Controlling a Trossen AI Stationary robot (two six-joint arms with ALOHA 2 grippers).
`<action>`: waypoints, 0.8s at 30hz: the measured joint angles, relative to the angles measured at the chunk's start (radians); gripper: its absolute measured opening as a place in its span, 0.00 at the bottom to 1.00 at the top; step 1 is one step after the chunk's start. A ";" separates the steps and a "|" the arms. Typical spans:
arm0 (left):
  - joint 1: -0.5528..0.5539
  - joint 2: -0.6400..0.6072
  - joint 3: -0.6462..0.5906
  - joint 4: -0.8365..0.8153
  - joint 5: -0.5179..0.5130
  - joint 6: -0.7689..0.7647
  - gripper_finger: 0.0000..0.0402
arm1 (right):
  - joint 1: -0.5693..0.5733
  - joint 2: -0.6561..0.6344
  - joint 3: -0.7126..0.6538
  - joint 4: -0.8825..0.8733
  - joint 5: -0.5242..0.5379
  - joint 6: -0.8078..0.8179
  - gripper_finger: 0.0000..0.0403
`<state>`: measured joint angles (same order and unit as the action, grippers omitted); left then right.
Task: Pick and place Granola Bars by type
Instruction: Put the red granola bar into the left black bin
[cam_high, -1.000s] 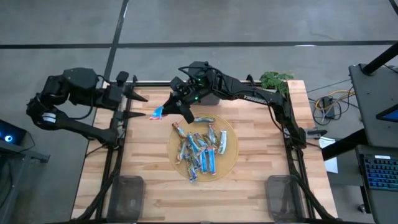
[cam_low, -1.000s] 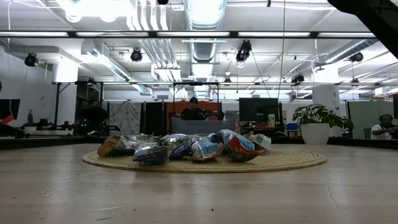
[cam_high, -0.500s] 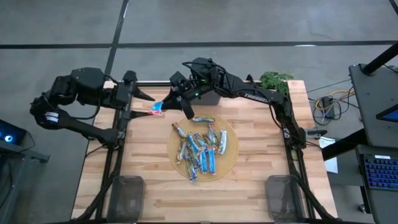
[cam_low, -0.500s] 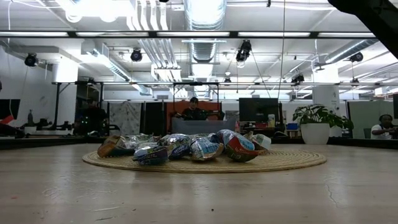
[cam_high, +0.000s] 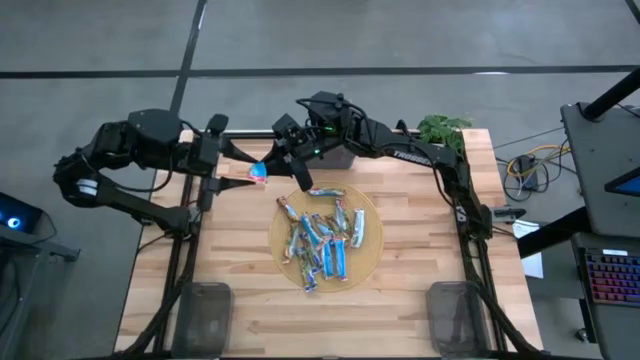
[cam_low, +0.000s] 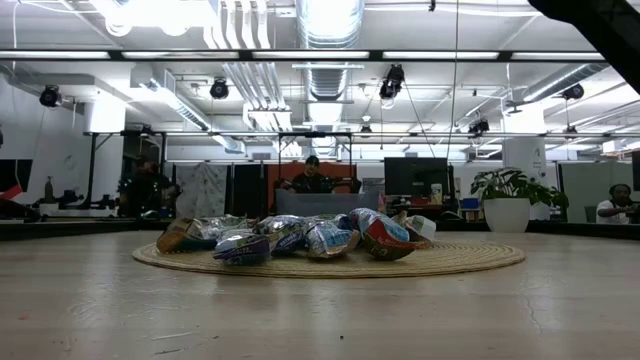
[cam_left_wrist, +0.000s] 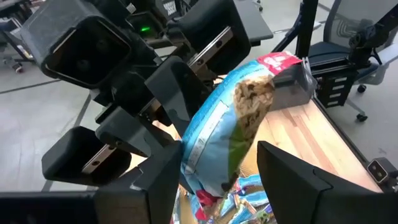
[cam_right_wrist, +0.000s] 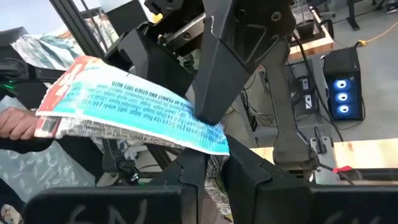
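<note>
A blue-wrapped granola bar (cam_high: 258, 172) is hanging above the table's far left part, well apart from the rest of the Granola Bars (cam_high: 322, 238), which are lying heaped on a round woven mat (cam_high: 372, 246) at the centre of the wooden table (cam_high: 420, 300). The right gripper (cam_high: 272, 165) is pinching one end of the bar, fingers pressed tight on the wrapper; the left gripper (cam_high: 240, 171) is sitting w/ its fingers spread either side of the other end, not clamped. Two grey bins (cam_high: 205, 304) are standing at the near corners, a potted plant (cam_high: 441, 129) at the far right edge. Vs. a second ago, the left arm is reaching further in: its fingers were short of the bar then and are flanking it now, while the bar has stayed about as far from the mat. The low view is showing the heap on the mat, an open office w/ ceiling ducts, and a person seated at a desk (cam_low: 312, 176); neither gripper appears there. The left wrist view (cam_left_wrist: 230, 134) is showing the wrapper's oat picture; the right wrist view (cam_right_wrist: 134, 112) its printed back.
</note>
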<state>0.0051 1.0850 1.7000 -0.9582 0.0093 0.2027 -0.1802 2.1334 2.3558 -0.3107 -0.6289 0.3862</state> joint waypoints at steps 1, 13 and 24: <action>0.000 0.001 0.000 0.003 0.000 -0.001 0.46 | 0.000 0.000 0.000 0.000 0.000 0.000 0.09; 0.000 0.014 -0.001 0.011 -0.009 -0.032 0.30 | 0.000 0.001 -0.002 -0.002 0.003 0.000 0.09; 0.000 0.009 0.000 -0.013 -0.007 -0.032 0.12 | 0.001 0.003 -0.002 -0.003 -0.020 -0.005 0.16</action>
<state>0.0048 1.0936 1.7000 -0.9708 0.0028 0.1711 -0.1791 2.1361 2.3539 -0.3142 -0.6487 0.3817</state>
